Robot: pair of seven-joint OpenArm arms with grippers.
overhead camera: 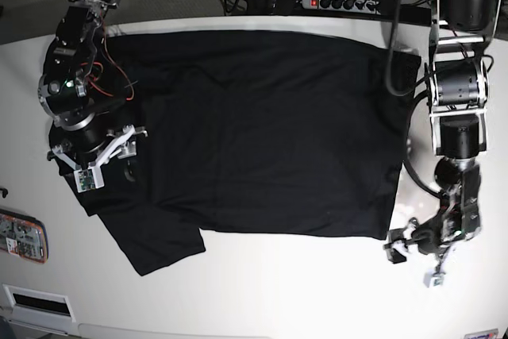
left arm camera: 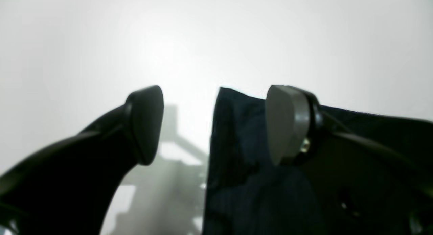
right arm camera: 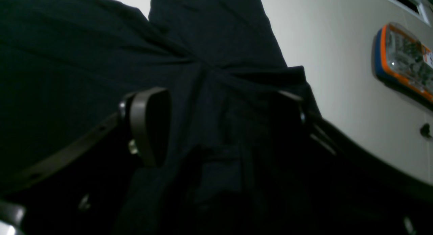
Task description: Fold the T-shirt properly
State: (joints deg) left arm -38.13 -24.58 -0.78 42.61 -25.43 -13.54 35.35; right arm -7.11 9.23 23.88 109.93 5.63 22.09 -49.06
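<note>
In the left wrist view the left gripper (left arm camera: 213, 125) stands with its two dark fingers wide apart over the bright white table (left arm camera: 101, 42), and a corner of the plain black soft-fabric T-shirt (left arm camera: 243, 167) rises in the gap close to the right-hand pad without being pinched; the table glare washes out anything farther off. The right wrist view is nearly filled with creased black cloth (right arm camera: 209, 59): the right gripper (right arm camera: 226, 126) has its jaws spread, the fabric lying well below them, with neither pad pressing on it, and off to the side on the table lies a flat orange-and-blue edged case with a clear lid (right arm camera: 402, 64). Only the base view shows the whole garment (overhead camera: 262, 125), spread flat across the middle of the white table (overhead camera: 302, 291), one sleeve sticking out at the lower left; the right gripper (overhead camera: 103, 156) sits over the shirt's left edge, the left gripper (overhead camera: 417, 248) is just beside the lower right corner, and the case (overhead camera: 22, 236) rests near the table's left edge.
</note>
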